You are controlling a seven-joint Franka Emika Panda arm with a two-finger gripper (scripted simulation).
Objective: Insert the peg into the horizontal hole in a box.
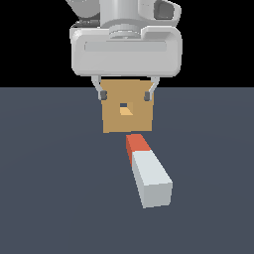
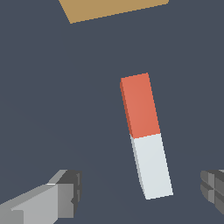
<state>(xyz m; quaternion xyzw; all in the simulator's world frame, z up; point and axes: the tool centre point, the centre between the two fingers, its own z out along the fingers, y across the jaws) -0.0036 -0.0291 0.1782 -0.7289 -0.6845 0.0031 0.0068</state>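
Note:
The peg [image 1: 148,171] lies flat on the dark floor, its red end toward the box and its pale grey-white end toward the exterior camera. It also shows in the wrist view [image 2: 145,135]. The tan box [image 1: 127,111] stands behind it with the small square hole [image 1: 126,109] in its face; a strip of the box shows in the wrist view [image 2: 111,8]. My gripper [image 1: 125,94] hangs high above the floor, open and empty, its fingers [image 2: 61,197] spread wide. The peg's white end lies between them, well below.
The dark blue-grey floor [image 1: 49,188] runs flat around the peg and box. Nothing else stands on it.

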